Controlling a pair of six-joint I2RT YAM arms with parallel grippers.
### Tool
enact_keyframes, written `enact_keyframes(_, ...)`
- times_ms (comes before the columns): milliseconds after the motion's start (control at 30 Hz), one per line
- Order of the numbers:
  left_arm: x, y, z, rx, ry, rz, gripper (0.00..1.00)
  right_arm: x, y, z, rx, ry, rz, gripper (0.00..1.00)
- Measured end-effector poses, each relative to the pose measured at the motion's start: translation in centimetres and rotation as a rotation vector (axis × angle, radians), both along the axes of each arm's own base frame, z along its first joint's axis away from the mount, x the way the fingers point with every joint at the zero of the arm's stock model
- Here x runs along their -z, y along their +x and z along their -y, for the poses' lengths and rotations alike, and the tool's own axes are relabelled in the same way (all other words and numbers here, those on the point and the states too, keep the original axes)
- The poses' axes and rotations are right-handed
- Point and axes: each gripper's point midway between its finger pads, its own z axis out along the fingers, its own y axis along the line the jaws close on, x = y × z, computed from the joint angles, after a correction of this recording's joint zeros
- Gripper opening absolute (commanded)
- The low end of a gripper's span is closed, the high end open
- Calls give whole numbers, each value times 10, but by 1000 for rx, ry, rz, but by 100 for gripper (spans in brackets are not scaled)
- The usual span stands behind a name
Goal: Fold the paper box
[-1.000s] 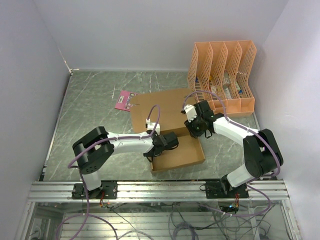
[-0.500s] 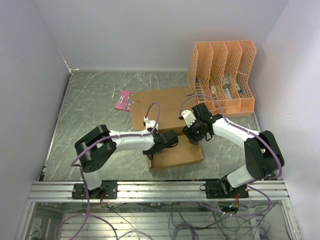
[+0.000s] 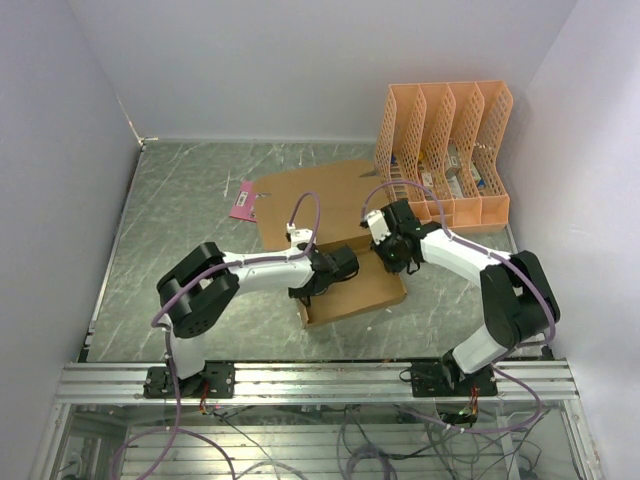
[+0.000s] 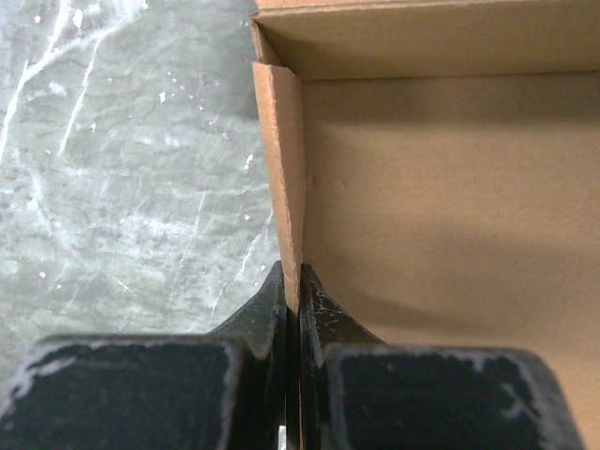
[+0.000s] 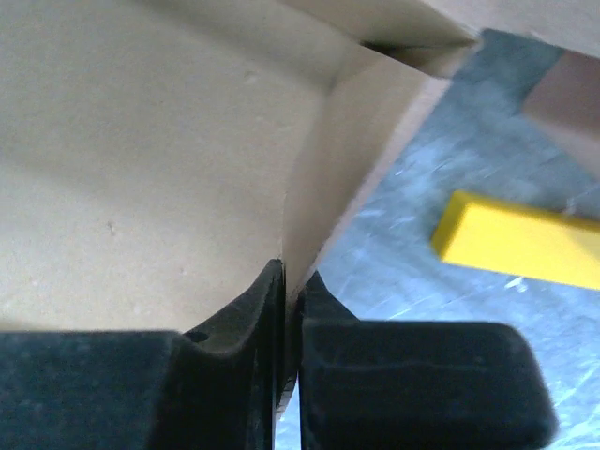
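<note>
Shallow brown corrugated cardboard box (image 3: 355, 292) sits mid grey marbled table (image 3: 180, 220), between 2 arms. Its large lid flap (image 3: 310, 195) spreads toward far side. Grip: left gripper (image 4: 292, 298) clamped on box's left side wall. Likewise right gripper (image 5: 292, 286) pinched tight on wall near far right corner. Orange lattice file organizer (image 3: 445, 140) at far right. Small pink printed card (image 3: 245, 201) just beside lid flap.
</note>
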Motion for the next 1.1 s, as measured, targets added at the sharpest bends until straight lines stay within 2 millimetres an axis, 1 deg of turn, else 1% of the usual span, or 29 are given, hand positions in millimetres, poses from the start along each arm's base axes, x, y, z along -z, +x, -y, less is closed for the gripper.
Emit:
enact_keyframes(67,2,2,2,4,9,-5,7,0,14,0,45,-5,27,0)
enact_keyframes(133,5,4,4,5,16,-7,7,0,23,2,72,-21,54,0)
enact_keyframes(300,11,11,6,-6,40,-15,7,0,33,5,85,-111,130,0)
enact_keyframes(433,10,13,6,-7,43,-10,7,0,40,5,93,-132,161,1)
enact_keyframes(533,9,13,6,-8,31,-3,7,0,43,5,94,-135,165,16)
enact_keyframes(633,5,14,6,-9,9,12,7,1,47,5,91,-139,166,18)
enact_keyframes(733,2,16,8,-12,-13,24,7,2,51,5,84,-148,170,18)
enact_keyframes(800,4,15,9,-12,-25,24,7,3,53,5,86,-154,179,12)
enact_keyframes(867,8,14,8,-15,-33,21,7,2,57,6,90,-159,194,0)
enact_keyframes(1067,10,12,10,-28,-81,29,7,3,65,5,103,-163,232,0)
enact_keyframes(1100,10,12,10,-29,-86,30,7,3,65,5,102,-164,234,5)
